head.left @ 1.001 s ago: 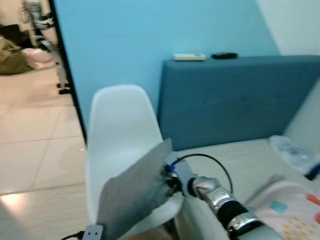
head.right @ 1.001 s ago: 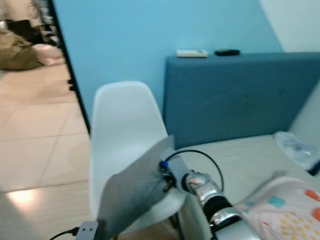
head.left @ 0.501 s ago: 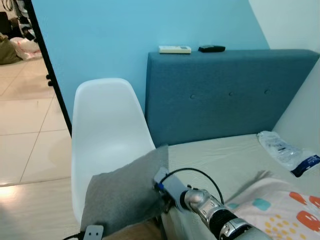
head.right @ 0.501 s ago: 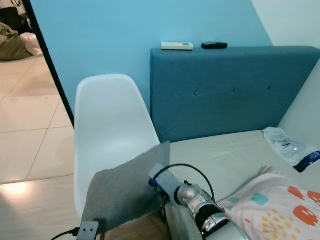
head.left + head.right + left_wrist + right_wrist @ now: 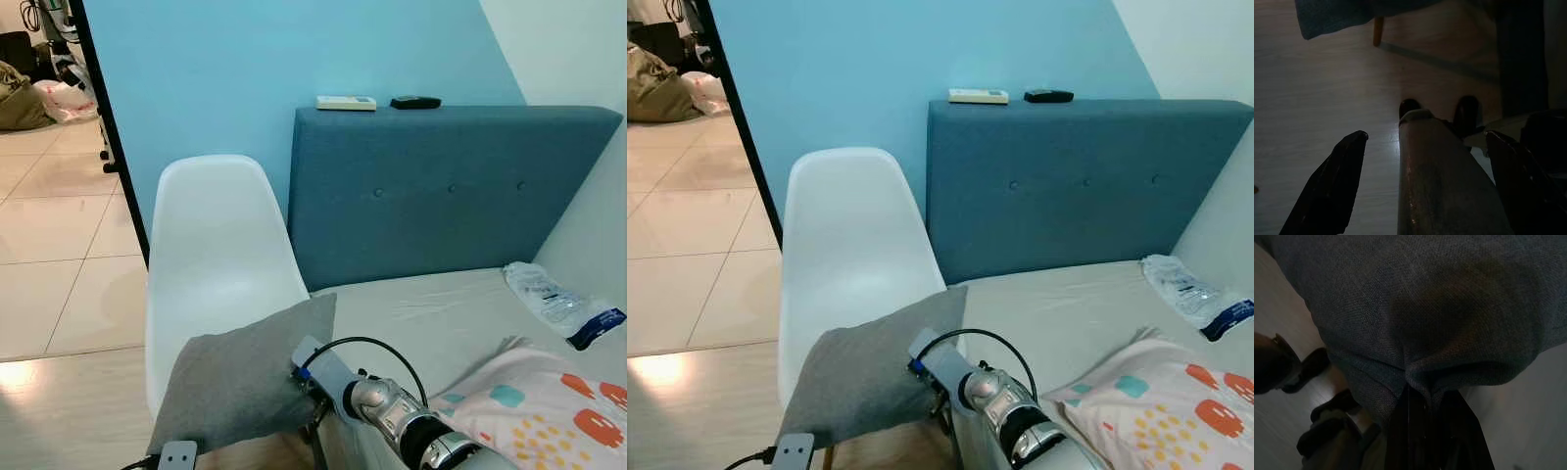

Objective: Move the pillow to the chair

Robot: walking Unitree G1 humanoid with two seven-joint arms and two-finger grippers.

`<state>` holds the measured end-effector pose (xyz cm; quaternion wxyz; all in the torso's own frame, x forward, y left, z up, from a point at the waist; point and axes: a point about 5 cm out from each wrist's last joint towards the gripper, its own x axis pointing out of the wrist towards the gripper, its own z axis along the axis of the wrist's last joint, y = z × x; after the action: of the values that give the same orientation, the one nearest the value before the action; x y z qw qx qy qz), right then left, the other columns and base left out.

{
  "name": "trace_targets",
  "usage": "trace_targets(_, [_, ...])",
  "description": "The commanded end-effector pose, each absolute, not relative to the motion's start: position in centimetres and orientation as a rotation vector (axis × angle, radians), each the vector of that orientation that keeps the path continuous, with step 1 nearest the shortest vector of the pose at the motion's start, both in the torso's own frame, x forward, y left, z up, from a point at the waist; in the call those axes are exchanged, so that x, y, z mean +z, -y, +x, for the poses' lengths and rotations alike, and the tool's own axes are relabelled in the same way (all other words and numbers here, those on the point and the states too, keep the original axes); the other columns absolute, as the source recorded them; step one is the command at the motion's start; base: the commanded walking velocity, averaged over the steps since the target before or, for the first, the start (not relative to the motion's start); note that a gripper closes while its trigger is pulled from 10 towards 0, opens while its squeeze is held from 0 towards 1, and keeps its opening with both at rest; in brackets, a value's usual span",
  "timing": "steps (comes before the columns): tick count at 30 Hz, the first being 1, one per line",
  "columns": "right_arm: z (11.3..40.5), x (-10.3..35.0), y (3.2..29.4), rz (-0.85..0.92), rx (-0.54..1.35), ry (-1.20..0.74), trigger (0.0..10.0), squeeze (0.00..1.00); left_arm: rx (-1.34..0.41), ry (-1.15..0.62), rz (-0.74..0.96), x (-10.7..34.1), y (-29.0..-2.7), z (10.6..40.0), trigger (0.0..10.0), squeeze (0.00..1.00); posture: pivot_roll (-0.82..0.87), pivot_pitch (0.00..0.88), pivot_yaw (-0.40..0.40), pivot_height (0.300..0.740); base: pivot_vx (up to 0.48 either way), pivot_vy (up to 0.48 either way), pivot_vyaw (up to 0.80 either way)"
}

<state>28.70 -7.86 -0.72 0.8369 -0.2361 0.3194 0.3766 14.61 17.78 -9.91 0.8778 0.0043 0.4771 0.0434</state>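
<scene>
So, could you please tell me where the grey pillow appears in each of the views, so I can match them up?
Left eye view: pillow at lower left, on the white chair seat.
Right eye view: lower left again, just left of the right pincer's wrist.
Left wrist view: a dark corner at the top edge, above the floor.
Right wrist view: it spans the upper picture, its edge pinched in the right pincer.
Shared landmark: the white chair in both eye views.

Pillow (image 5: 240, 384): lower and flatter than a second ago, now lying on the seat of the chair (image 5: 217, 257); right gripper (image 5: 1422, 396): lower with it, still pinching the pillow's edge.
</scene>
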Motion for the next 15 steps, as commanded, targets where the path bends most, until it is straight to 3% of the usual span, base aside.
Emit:
trace_targets(1, [28.82, -0.58, 7.85, -0.46, 0.782, -0.655, 10.0, 0.0, 0.085, -1.068, 0.008, -10.56, -17.4, 13.13, 10.0, 0.0, 0.05, 0.0, -0.11, 0.74, 0.0, 0.48, 0.0])
trace_targets(10, [29.07, -0.19, 7.61, -0.42, 0.781, -0.618, 10.0, 0.0, 0.092, -1.048, 0.03, -10.31, -17.53, 13.82, 10.0, 0.0, 0.05, 0.0, -0.103, 0.74, 0.0, 0.46, 0.0])
trace_targets(15, [29.14, -0.1, 7.54, -0.417, 0.781, -0.612, 10.0, 0.0, 0.092, -1.043, 0.036, -10.27, -17.61, 13.93, 10.0, 0.0, 0.05, 0.0, -0.102, 0.74, 0.0, 0.0, 0.0])
